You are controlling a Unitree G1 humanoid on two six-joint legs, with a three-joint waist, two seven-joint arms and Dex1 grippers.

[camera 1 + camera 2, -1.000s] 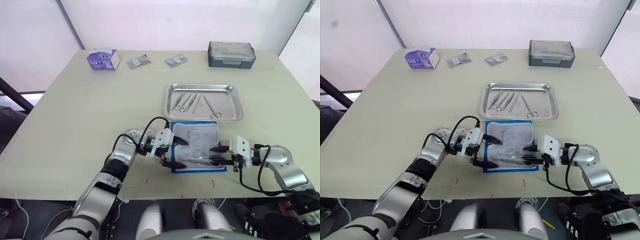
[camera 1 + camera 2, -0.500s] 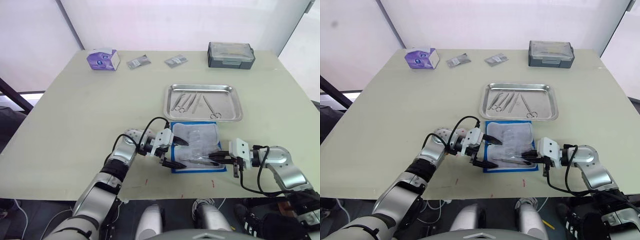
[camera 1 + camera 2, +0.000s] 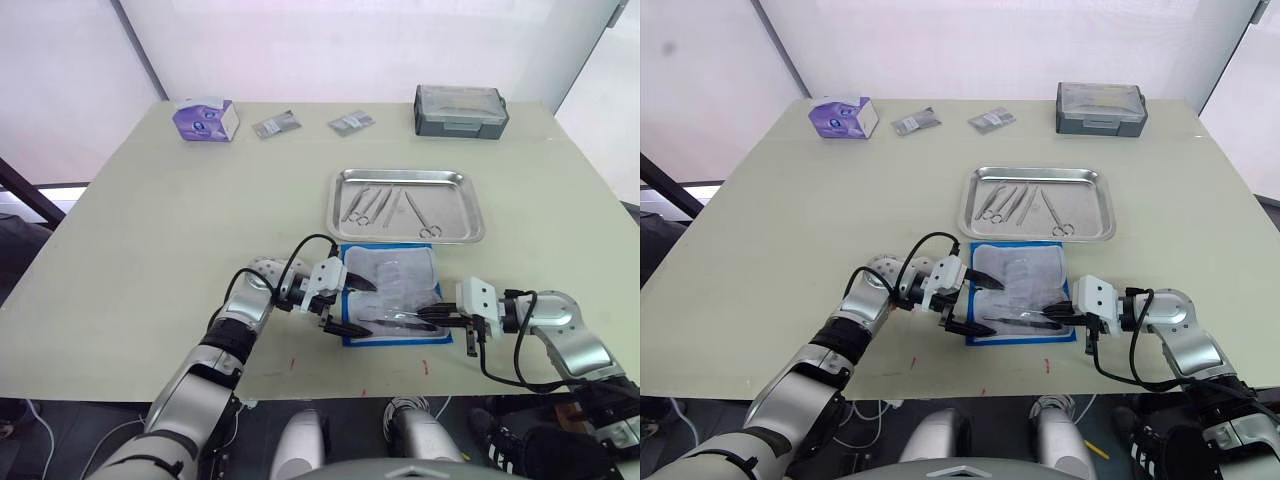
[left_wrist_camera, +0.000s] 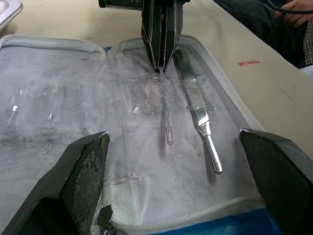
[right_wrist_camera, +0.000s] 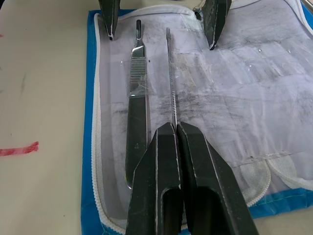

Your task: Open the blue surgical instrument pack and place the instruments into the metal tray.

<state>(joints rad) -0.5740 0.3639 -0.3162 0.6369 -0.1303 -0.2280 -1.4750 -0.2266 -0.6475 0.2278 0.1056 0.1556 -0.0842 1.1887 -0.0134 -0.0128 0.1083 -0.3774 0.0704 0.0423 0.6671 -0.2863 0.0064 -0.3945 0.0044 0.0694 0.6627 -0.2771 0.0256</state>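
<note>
Blue pack (image 3: pixel 392 296) lies opened flat on the table (image 3: pixel 150 220), just on the robot's side of the tray (image 3: pixel 407 205), its white lining facing up. Two tools are left on the lining near the pack's edge farthest from the tray: a thin probe (image 5: pixel 170 83) and a flat-handled scalpel handle (image 5: pixel 135 105), lying side by side and not touching.

Right gripper (image 5: pixel 174 128) is clenched on the end of the probe, fingers pressed together with the thin shaft sticking out from between the tips. It reaches over the pack's side from the robot's right.

Left gripper (image 3: pixel 350 305) sits over the opposite side of the pack, its jaws spread wide and holding nothing. One fingertip is toward the tray side, the other toward the near edge, with both tools lying between them in the left wrist view.

Inside the tray there are already several instruments (image 3: pixel 390 207), scissors and forceps lying roughly parallel.

Beyond the tray, at the table's far edge, sit a grey lidded box (image 3: pixel 461 108), two small sachets (image 3: pixel 313 123) and a purple tissue box (image 3: pixel 205 119).
</note>
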